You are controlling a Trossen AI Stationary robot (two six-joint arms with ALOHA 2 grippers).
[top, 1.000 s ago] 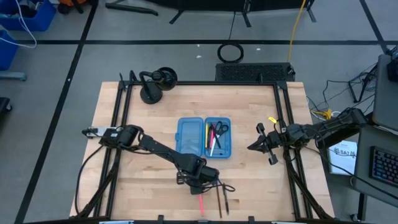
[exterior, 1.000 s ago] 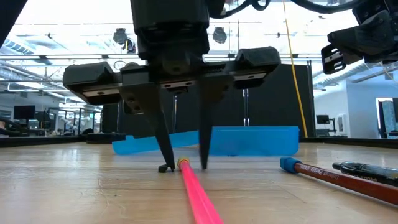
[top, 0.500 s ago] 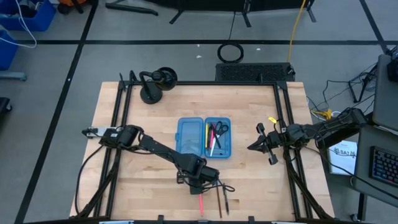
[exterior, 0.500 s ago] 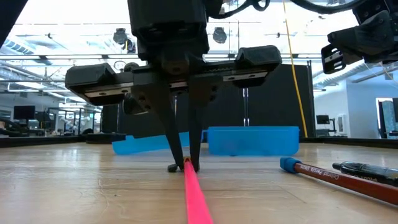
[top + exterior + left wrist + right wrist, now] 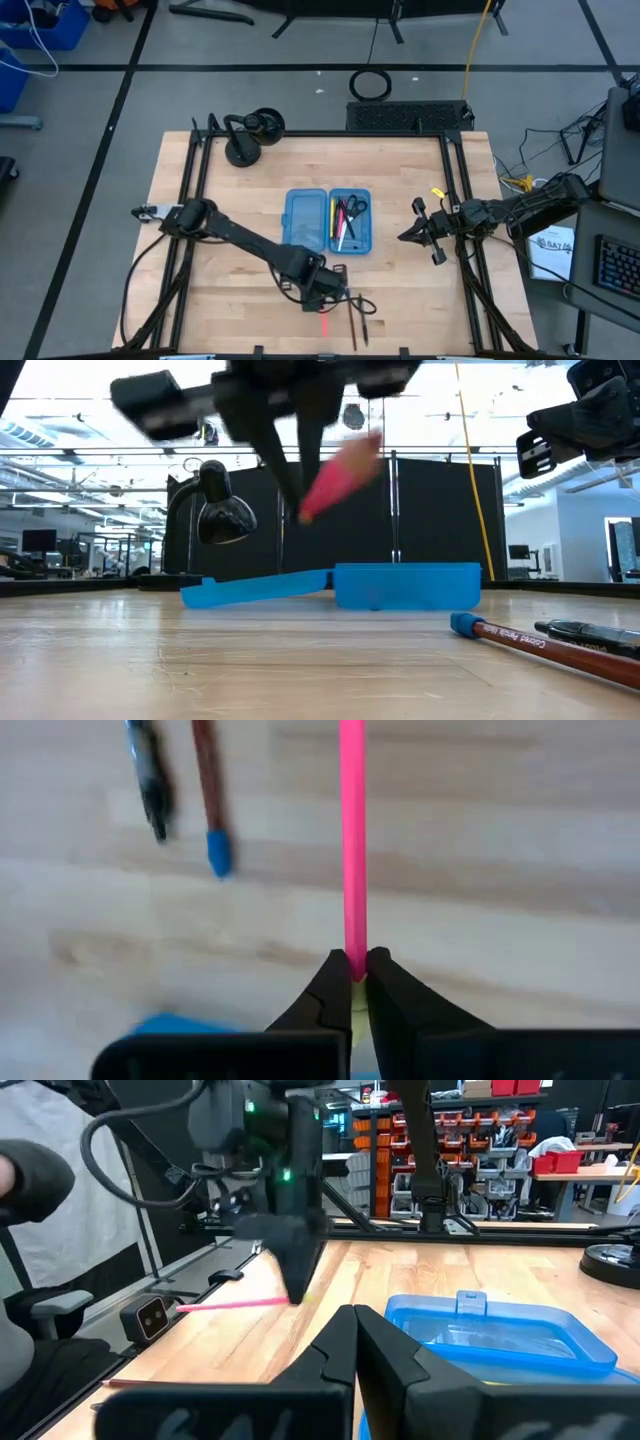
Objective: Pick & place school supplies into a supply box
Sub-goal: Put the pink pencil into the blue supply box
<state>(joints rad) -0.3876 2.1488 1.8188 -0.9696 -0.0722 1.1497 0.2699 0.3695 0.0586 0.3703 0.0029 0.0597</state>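
Observation:
The supply box (image 5: 305, 222), an open translucent blue case, lies at mid-table. Its right half holds black-handled scissors (image 5: 352, 208) and markers. My left gripper (image 5: 322, 302) hangs near the table's front edge, shut on a slim pink pencil (image 5: 352, 840) that it holds above the table; the pencil also shows in the low view (image 5: 342, 468). A red-brown pencil with a blue end (image 5: 210, 810) and a dark pen (image 5: 150, 790) lie flat on the wood beside it. My right gripper (image 5: 404, 237) waits shut, to the right of the box. My left gripper pinches the pink pencil's yellowish far end (image 5: 352, 966) between its two fingertips. The fingers come from above, pointing down, and lie across the pencil. The pencil is lifted clear of the table and sticks out from the fingers toward the near edge.
A black desk lamp (image 5: 250, 135) stands at the table's back left. The red-brown pencil (image 5: 540, 645) and dark pen (image 5: 590, 632) lie close to the front edge, right of my left gripper. Black rails run along both table sides.
My left gripper has shut on the far end of the pink pencil, which lay on the table, and has gone up with it. The pencil now hangs clear of the wood, above the box's height in the low view.

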